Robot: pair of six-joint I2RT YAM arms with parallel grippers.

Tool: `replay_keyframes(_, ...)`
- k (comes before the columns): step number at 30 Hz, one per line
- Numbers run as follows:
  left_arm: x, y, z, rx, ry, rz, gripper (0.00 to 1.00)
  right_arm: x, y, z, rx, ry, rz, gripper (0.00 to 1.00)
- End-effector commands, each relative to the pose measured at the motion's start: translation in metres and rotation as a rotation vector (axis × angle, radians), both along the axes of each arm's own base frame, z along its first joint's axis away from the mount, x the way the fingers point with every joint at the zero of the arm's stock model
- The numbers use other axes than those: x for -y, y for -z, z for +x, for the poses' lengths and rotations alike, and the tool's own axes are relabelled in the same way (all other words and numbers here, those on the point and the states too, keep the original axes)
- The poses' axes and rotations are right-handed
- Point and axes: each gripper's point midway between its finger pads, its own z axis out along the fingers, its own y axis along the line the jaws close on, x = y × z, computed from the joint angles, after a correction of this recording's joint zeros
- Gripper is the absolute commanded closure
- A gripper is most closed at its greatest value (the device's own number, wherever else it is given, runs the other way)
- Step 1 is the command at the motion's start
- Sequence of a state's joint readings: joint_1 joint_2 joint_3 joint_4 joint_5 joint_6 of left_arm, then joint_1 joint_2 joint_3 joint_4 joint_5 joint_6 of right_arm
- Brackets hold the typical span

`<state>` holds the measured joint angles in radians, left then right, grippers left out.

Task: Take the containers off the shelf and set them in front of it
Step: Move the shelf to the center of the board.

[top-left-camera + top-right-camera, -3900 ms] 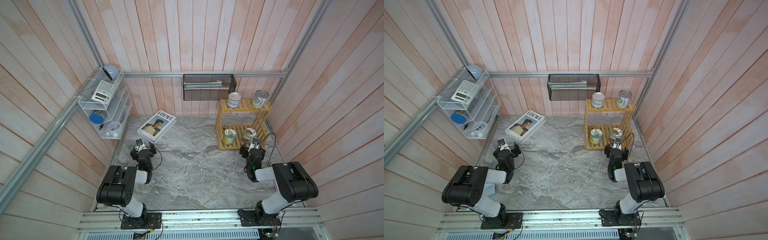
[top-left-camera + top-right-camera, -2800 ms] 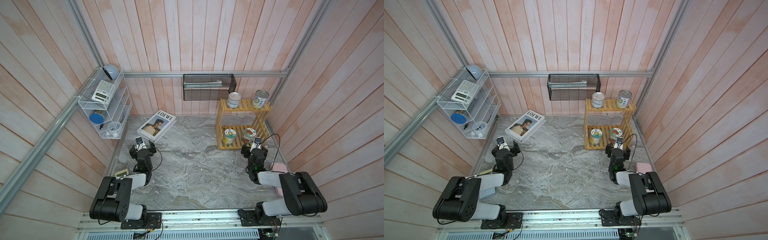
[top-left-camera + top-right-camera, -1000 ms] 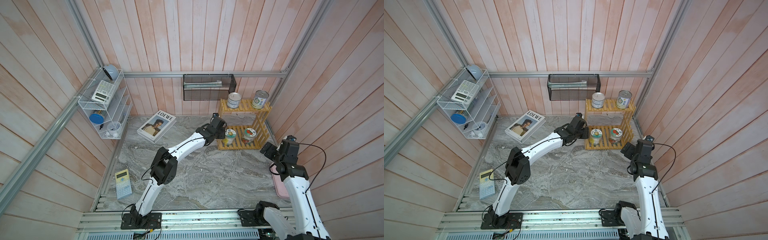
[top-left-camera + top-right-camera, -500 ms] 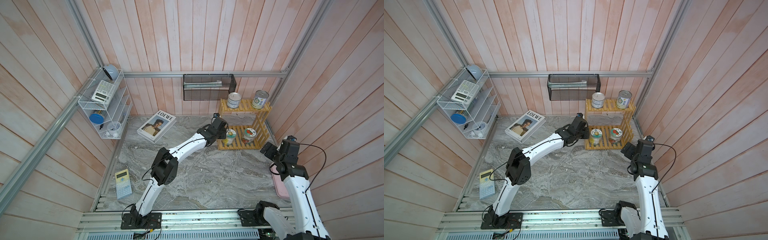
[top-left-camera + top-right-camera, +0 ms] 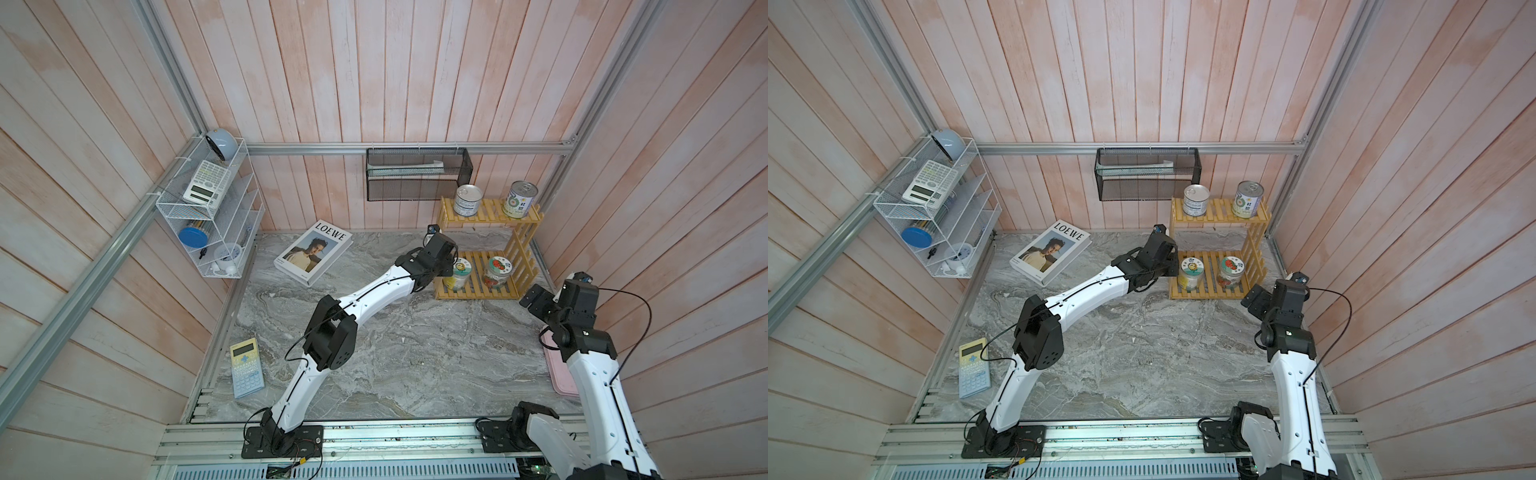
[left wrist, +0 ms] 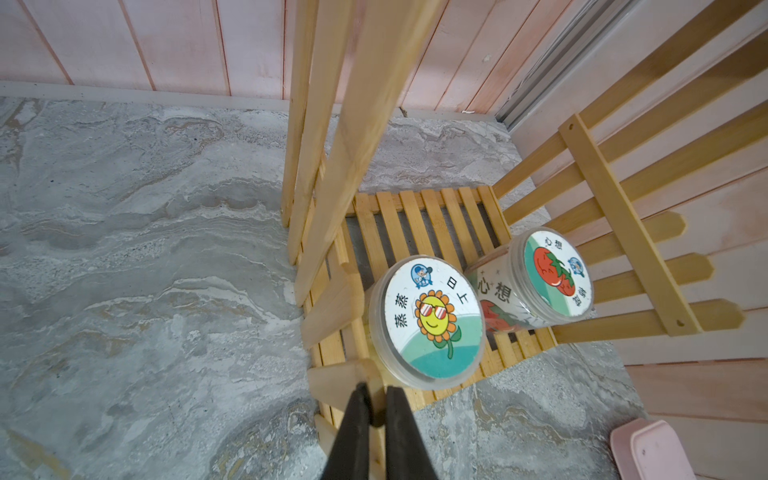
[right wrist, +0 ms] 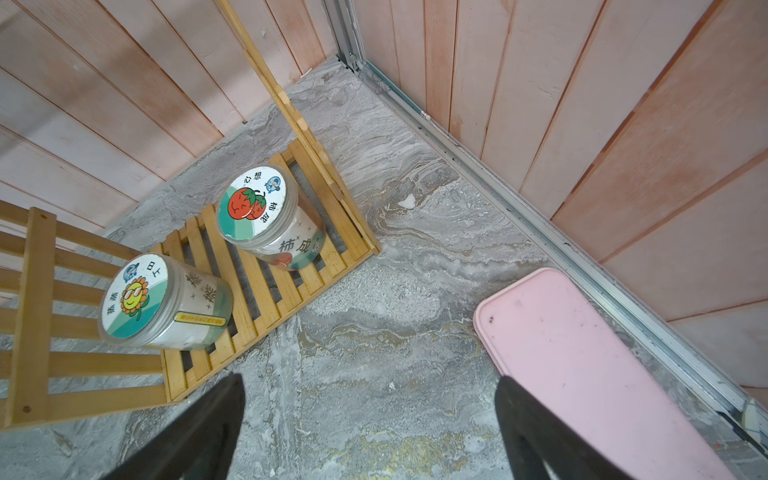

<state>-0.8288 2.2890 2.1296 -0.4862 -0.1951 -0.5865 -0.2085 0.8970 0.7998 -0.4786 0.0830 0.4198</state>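
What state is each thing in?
Left tool, shut, holding no jar.
Right tool, open, empty.
Clear jar with yellow sunflower lid, upright, lidded, lower tier.
Clear jar with red tomato lid, upright, lidded, lower tier.
Silver tin can with blue-white label, upright, top tier.
Silver tin can with green-white label, upright, top tier.
Yellow wooden slat shelf, standing, fully loaded.

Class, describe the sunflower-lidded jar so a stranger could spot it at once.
Find the yellow wooden shelf in the far right corner. On its lower tier stand two clear jars. Pick the sunflower jar, the left one: its lid shows a sunflower in sunglasses; the tomato jar beside it shows tomatoes.
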Motion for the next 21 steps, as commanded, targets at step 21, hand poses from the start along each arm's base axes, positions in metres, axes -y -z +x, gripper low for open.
replay_keyframes(21, -0.096, 0.03, -0.001, -0.021, -0.202, 0.16, 1.0, 0.009, -0.01, 0.004, 0.016, -0.016, -0.009, 0.02)
